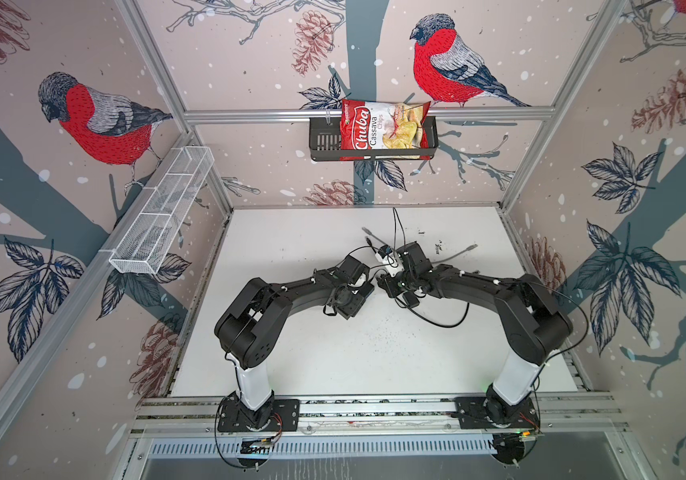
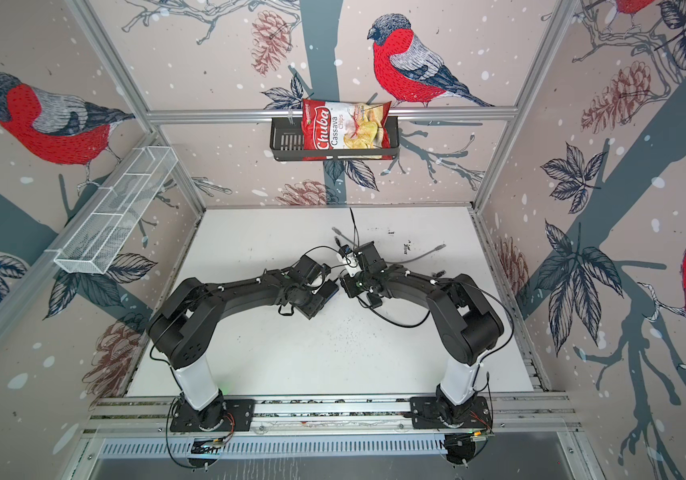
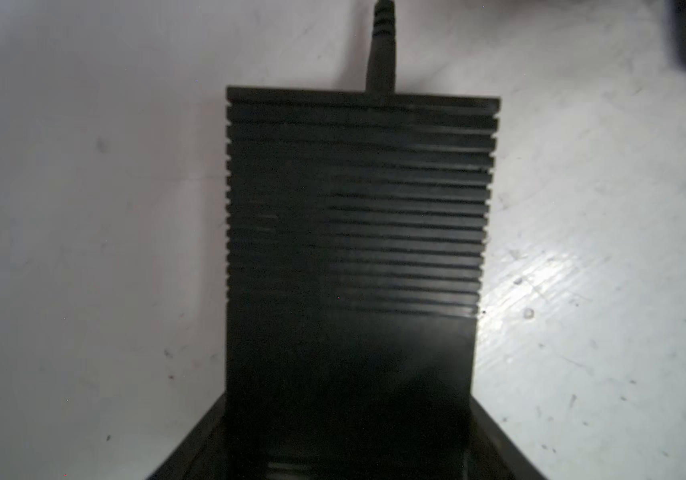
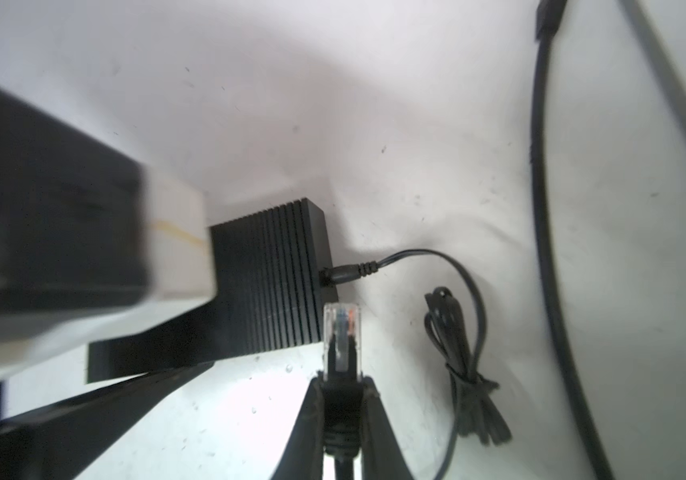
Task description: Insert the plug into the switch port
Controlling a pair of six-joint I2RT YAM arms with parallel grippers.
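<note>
Scuffed white counter (image 1: 333, 353) floors a cell walled in bird-print paper (image 1: 96, 120). Nearest, the left arm (image 1: 258, 316) rises at 7 o'clock and the right arm (image 1: 528, 320) at 5 o'clock, and both bend inward to meet just past the counter's middle. There the left gripper (image 3: 349, 399) clasps the switch box (image 3: 354, 216), a flat black ribbed slab lying on the counter, with its fingers against two opposite sides. A round power lead (image 3: 381, 50) is seated in the box's edge farthest from that wrist. The right gripper (image 4: 341, 390) is closed on the black boot of the plug (image 4: 341, 328), whose clear nose sticks out beyond the fingertips. Taking that nose as 12 o'clock, the box's nearest corner sits just beside the tip at about 11 o'clock, and the slab spreads away toward 9 and 10 o'clock. The plug's long axis runs roughly along the face that carries the power lead, not into it, so the plug lies alongside the box rather than facing it. The switch port shows in no view, and I cannot tell which edge holds it. By my judgement the right arm must turn the plug square to that edge while the left steadies the box. A bundled cord (image 4: 470, 395) lies near, at 3 o'clock of the right gripper. Farther off, a loose grey cable (image 1: 464, 250) lies toward 1 o'clock, a white mesh basket (image 1: 162, 216) hangs at 10 o'clock, and a chips bag (image 1: 383, 129) sits in a black basket (image 1: 324, 141) at 12 o'clock.
</note>
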